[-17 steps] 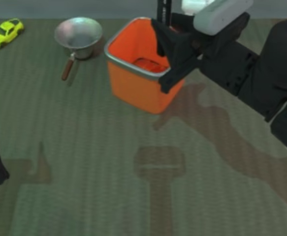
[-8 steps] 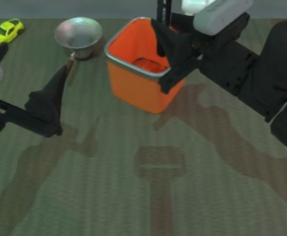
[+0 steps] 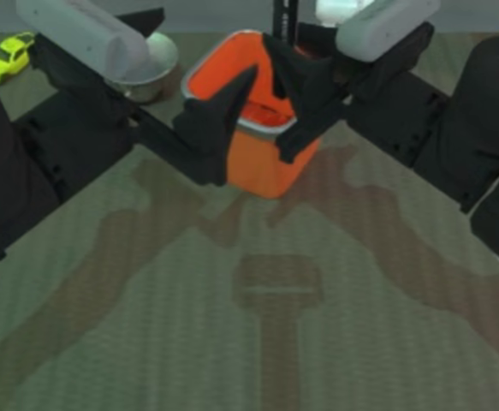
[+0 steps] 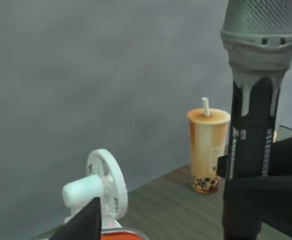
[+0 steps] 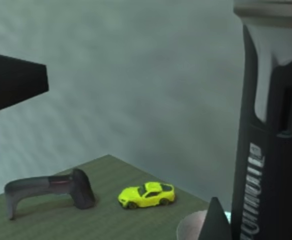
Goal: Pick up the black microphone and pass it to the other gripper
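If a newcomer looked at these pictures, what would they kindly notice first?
The two black claws meeting above the bright orange square bin near the table's far middle: the left claw reaching in from the left, the right claw gripping the upright black microphone with silver-grey mesh head. A small yellow toy car sits at the far left corner.

Over the square orange plastic bin (image 3: 249,150) our two grippers crowd the air from both sides. In front of the bin we have open table (image 3: 258,342); to its left, the round metal strainer (image 3: 151,73).
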{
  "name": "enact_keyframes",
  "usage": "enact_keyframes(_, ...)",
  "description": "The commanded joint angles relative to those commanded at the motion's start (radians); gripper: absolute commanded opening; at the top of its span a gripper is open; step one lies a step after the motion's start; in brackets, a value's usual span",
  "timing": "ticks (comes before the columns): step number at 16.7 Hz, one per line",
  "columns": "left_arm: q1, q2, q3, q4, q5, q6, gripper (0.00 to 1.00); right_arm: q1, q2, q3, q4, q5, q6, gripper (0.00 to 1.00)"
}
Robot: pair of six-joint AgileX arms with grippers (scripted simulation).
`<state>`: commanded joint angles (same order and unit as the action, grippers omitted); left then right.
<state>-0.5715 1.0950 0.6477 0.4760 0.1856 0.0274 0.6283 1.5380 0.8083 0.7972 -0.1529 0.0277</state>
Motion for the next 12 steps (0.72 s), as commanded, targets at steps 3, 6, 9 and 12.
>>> enact_keyframes(3, -0.009, 0.014, 0.011, 0.008, 0.003, 0.001, 1.0, 0.0, 0.0, 0.0, 0.0, 0.0, 0.0, 0.0)
enact_keyframes(6, -0.005, 0.014, 0.01, 0.007, 0.002, 0.0, 1.0, 0.0, 0.0, 0.0, 0.0, 0.0, 0.0, 0.0)
enact_keyframes(9, -0.02, 0.085, 0.071, 0.027, -0.008, 0.001, 1.0, 0.0, 0.0, 0.0, 0.0, 0.0, 0.0, 0.0)
enact_keyframes(12, -0.041, 0.238, 0.181, 0.063, -0.026, 0.003, 1.0, 0.0, 0.0, 0.0, 0.0, 0.0, 0.0, 0.0)
